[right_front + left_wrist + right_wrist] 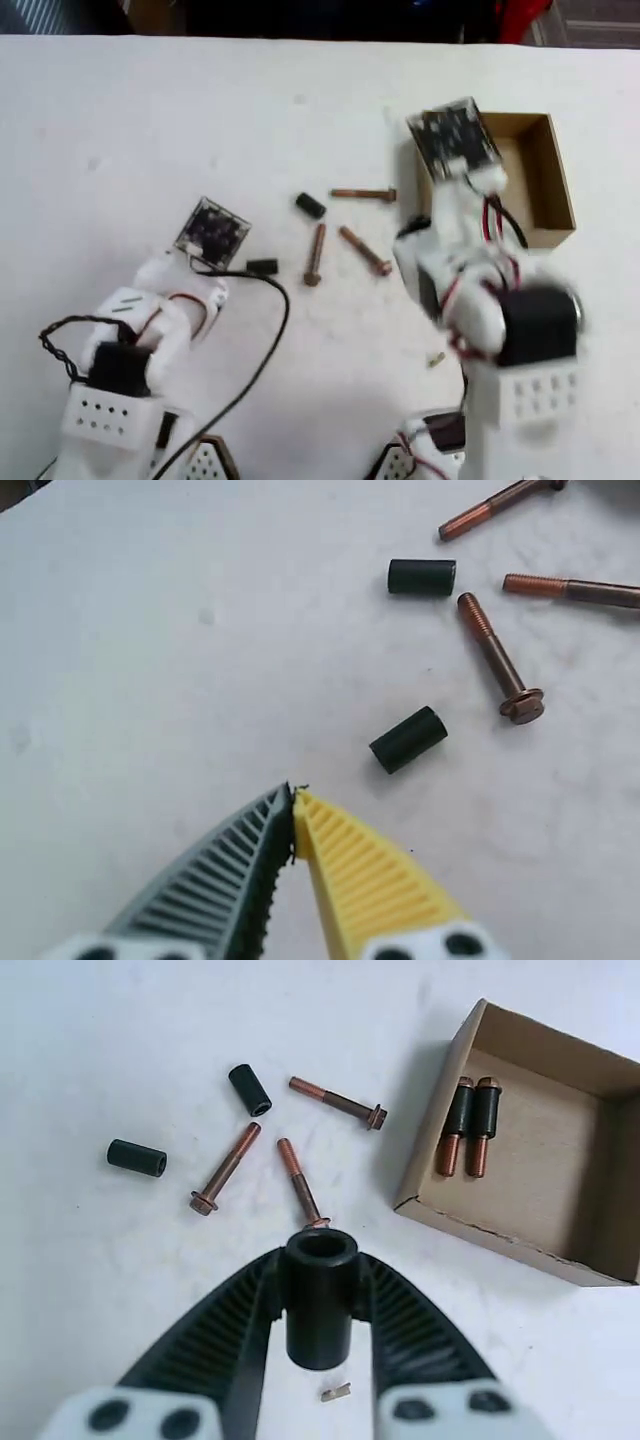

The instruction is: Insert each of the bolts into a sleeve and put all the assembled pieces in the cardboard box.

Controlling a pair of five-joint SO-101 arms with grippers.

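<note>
Two assembled pieces point(467, 1125) are stowed in the cardboard box point(545, 238), right of centre in the high view. Three bolts point(315, 253) and two sleeves point(310, 206) are left loose mid-frame. A third sleeve point(320, 1310) is clamped in the right gripper point(320, 1260). The left gripper point(293, 802) is closed and empty.

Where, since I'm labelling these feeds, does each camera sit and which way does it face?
High view: fixed overhead, looking down on table, both arms, cardboard box.
Left wrist view: on left arm, facing past its shut claw toward two loose sleeves.
Right wrist view: on right arm, past its claw gripping a sleeve, toward the box.
Shared: three loose bolts.
</note>
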